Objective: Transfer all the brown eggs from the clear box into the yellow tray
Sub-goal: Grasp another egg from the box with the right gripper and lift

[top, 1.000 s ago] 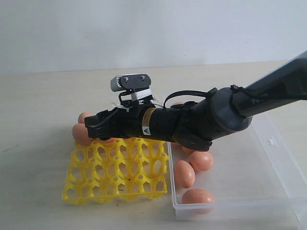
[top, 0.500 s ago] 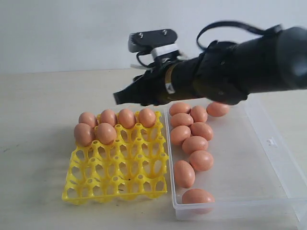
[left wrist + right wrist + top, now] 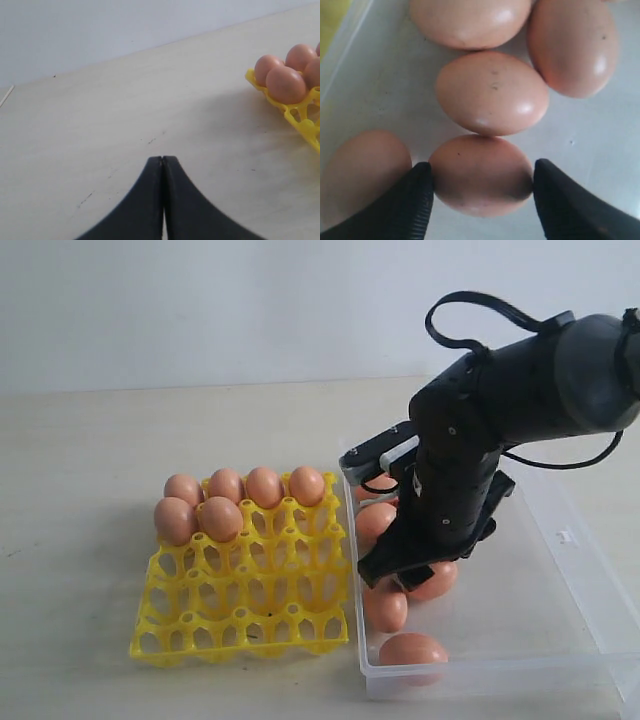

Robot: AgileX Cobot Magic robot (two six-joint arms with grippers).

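Note:
Several brown eggs (image 3: 265, 487) fill the far cups of the yellow tray (image 3: 240, 612). More brown eggs (image 3: 412, 649) lie in the clear box (image 3: 565, 640) to its right. My right gripper (image 3: 482, 179) reaches down into the box, open, and its fingers (image 3: 417, 192) flank one egg (image 3: 481, 172) lying on the box floor, close against both its sides. In the exterior view the arm hides that gripper's tips and several of the eggs. My left gripper (image 3: 163, 160) is shut on nothing, well above bare table, with the tray's corner (image 3: 300, 122) and its eggs (image 3: 285, 84) off to one side.
Other eggs (image 3: 492, 93) crowd close round the flanked one, one of them (image 3: 365, 167) just beyond a finger. The box's low wall (image 3: 352, 570) stands against the tray's edge. The tray's near rows of cups (image 3: 250, 625) hold nothing.
My right arm has swung from above the tray's far side over to the box and dropped down among the eggs. The egg it set in the tray stays there.

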